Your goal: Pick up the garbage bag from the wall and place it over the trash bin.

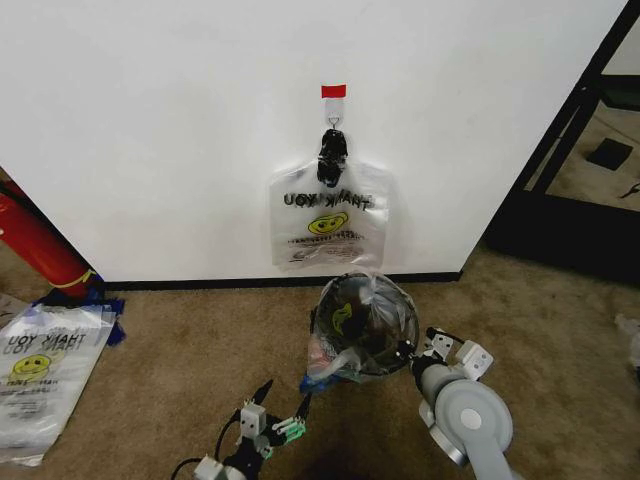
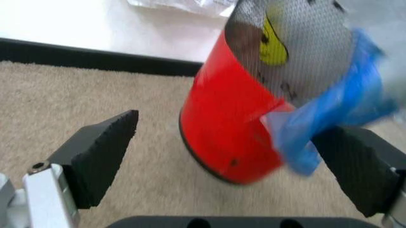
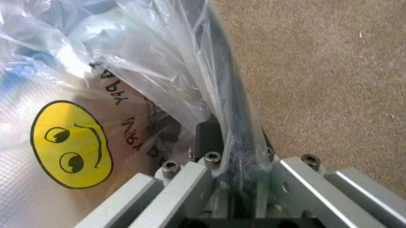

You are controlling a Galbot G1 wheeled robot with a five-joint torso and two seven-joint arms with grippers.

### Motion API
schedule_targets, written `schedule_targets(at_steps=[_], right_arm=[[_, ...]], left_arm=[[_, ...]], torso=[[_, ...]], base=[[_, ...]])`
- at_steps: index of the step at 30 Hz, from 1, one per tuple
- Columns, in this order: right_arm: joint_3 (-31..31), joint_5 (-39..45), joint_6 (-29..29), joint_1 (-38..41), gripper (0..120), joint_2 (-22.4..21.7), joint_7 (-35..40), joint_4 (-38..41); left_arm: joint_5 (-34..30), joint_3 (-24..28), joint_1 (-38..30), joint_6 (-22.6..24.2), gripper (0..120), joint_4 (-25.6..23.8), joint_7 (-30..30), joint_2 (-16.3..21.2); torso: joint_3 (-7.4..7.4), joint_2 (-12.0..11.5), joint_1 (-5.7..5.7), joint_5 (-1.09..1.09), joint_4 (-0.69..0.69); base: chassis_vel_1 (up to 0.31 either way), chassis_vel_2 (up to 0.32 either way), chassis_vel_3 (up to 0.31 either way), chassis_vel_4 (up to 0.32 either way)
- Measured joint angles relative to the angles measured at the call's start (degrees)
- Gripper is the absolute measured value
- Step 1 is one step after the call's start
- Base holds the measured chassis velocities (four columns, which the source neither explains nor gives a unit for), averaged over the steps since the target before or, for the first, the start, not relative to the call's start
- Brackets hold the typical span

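Item: garbage bag [image 1: 362, 322], thin clear plastic with a yellow smiley face and blue-tinted sides. It is draped into and over the trash bin [image 1: 390, 355], which stands on the brown carpet [image 1: 200, 350] just in front of the wall [image 1: 150, 120]. A blue fold of it hangs down the bin's side nearest my left arm.

Item: trash bin, round, red outside up to the rim and grey and mesh-like inside; in my left wrist view the red wall [image 2: 228, 123] meets the carpet close to the black baseboard [image 2: 89, 57].

Item: my right tool [image 1: 425, 350], at the bin's rim on my right side. My right wrist view shows its fingers [image 3: 209, 137] pressed together on the dark rim with the bag's plastic caught between them.

Item: my left tool [image 1: 282, 400], low over the carpet just beside the bin. Its black pads [image 2: 101, 152] stand spread wide, and the red wall and the blue fold show between them from farther off; whether either pad touches the fold I cannot tell.

Item: second bag [image 1: 330, 215] of the same print, hanging flat against the wall from a black hook clip [image 1: 333, 150] under a red tape strip [image 1: 333, 91], directly above the bin.

Item: more bags [image 1: 40, 370] of that print, lying on the carpet to my far left, near a long red cylinder [image 1: 40, 245] leaning by the wall.
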Motion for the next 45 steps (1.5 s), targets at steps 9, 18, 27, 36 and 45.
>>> schedule_targets(at_steps=[9,18,27,36,45], right_arm=[[-0.86,-1.32,0.10,-0.78,0,0.86,-0.50,0.59],[-1.60,-2.59,0.18,-1.24,0,1.35,-1.02,0.73],[-2.00,-2.87,0.38,-1.06,0,1.65,-1.09,0.70],[-0.43,-2.60,1.33,0.80,0,1.74,-1.10,-1.70],[-0.72,-2.48,0.81,1.55,0,2.25,-0.68,-3.08]], left_arm=[[0.33,3.28,-5.35,2.45,100,3.13,-0.59,-2.64],[1.34,3.78,-8.02,2.53,100,7.65,-1.14,-3.69],[2.21,3.32,-6.99,1.96,100,5.86,-1.01,-2.79],[7.84,1.63,0.94,1.19,100,-3.29,1.61,2.73],[12.45,0.59,4.48,-2.38,100,-6.12,2.58,3.51]], torso=[[0.00,0.00,0.00,0.00,0.01],[0.00,0.00,0.00,-0.01,0.01],[0.00,0.00,0.00,-0.02,0.00],[0.00,0.00,0.00,0.00,0.02],[0.00,0.00,0.00,0.00,0.00]], base=[[0.000,0.000,0.000,0.000],[0.000,0.000,0.000,0.000],[0.000,0.000,0.000,0.000],[0.000,0.000,0.000,0.000],[0.000,0.000,0.000,0.000]])
